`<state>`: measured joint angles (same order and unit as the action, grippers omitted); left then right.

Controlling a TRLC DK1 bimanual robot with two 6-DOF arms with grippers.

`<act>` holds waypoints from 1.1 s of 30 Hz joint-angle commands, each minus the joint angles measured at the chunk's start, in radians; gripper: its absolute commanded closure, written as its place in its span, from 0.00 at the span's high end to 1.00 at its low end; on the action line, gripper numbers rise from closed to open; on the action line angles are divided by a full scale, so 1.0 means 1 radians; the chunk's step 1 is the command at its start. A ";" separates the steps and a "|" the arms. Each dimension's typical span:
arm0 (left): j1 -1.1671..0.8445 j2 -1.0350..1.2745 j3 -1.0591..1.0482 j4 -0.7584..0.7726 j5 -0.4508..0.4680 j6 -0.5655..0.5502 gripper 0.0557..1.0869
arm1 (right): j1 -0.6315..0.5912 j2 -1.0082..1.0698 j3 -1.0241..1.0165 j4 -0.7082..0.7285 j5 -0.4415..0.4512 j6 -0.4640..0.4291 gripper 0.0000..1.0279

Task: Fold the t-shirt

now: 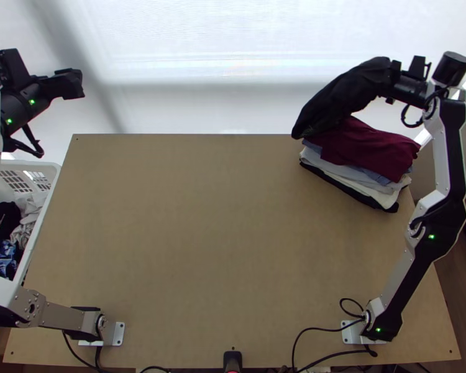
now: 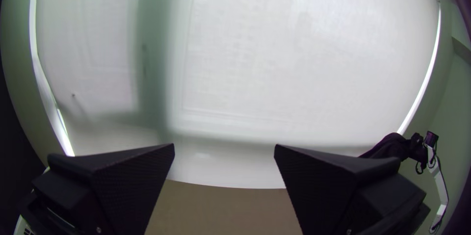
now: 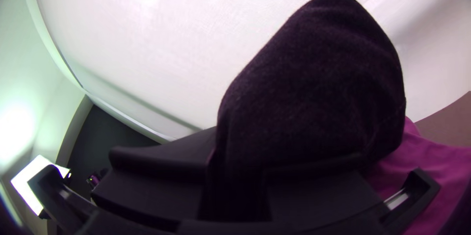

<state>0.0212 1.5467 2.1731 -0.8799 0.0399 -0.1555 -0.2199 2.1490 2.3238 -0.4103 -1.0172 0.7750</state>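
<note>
1. R gripper (image 1: 391,79) clamped on blk t-shirt (image 1: 340,96), slanting down to pile's (image 1: 371,146) far side.
2. L gripper (image 2: 224,147) empty, fingers apart.
3. Cloth prob. light, soft (apt to sag); best grip: all layers, one edge.

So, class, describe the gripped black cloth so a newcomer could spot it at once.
On the wooden table, find the stack of folded clothes at the far right corner. There the right gripper holds one end of a black cloth, which slopes down toward the maroon top layer. Being held sets it apart from the flat black layer at the bottom.
</note>
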 commanded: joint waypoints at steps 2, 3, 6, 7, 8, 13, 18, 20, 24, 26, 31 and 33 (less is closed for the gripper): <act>-0.009 0.004 0.030 0.019 -0.009 0.014 0.96 | -0.041 0.000 0.019 -0.022 -0.046 0.012 0.03; -0.012 0.006 0.030 0.021 -0.012 0.014 0.96 | -0.045 -0.003 0.019 -0.033 -0.047 0.010 0.03; -0.014 0.007 0.030 0.024 -0.014 0.014 0.96 | -0.061 -0.015 0.019 -0.082 -0.064 0.009 0.03; -0.015 0.006 0.028 0.024 -0.014 0.013 0.96 | -0.065 -0.020 0.019 -0.110 -0.066 0.003 0.03; -0.015 0.006 0.028 0.024 -0.014 0.013 0.96 | -0.068 -0.028 0.019 -0.142 -0.066 -0.016 0.03; -0.015 0.006 0.028 0.024 -0.014 0.011 0.96 | -0.082 -0.054 0.017 -0.315 -0.061 -0.123 0.03; -0.015 0.004 0.030 0.025 -0.014 0.013 0.96 | -0.093 -0.080 0.014 -0.453 -0.004 -0.229 0.03; -0.017 0.004 0.030 0.027 -0.014 0.013 0.96 | -0.093 -0.095 0.014 -0.515 0.060 -0.295 0.03; -0.017 0.001 0.027 0.027 -0.014 0.013 0.96 | -0.096 -0.127 -0.004 -0.579 0.154 -0.372 0.03; -0.017 0.000 0.025 0.027 -0.014 0.013 0.96 | -0.102 -0.143 -0.018 -0.594 0.198 -0.396 0.03; -0.020 -0.002 0.027 0.027 -0.014 0.013 0.96 | -0.128 -0.182 -0.052 -0.639 0.278 -0.477 0.03; -0.021 -0.002 0.027 0.027 -0.014 0.013 0.96 | -0.139 -0.201 -0.067 -0.651 0.322 -0.510 0.03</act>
<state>0.0082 1.5490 2.1738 -0.8684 0.0353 -0.1558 -0.3359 2.0064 2.2852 -1.0504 -0.7292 0.3275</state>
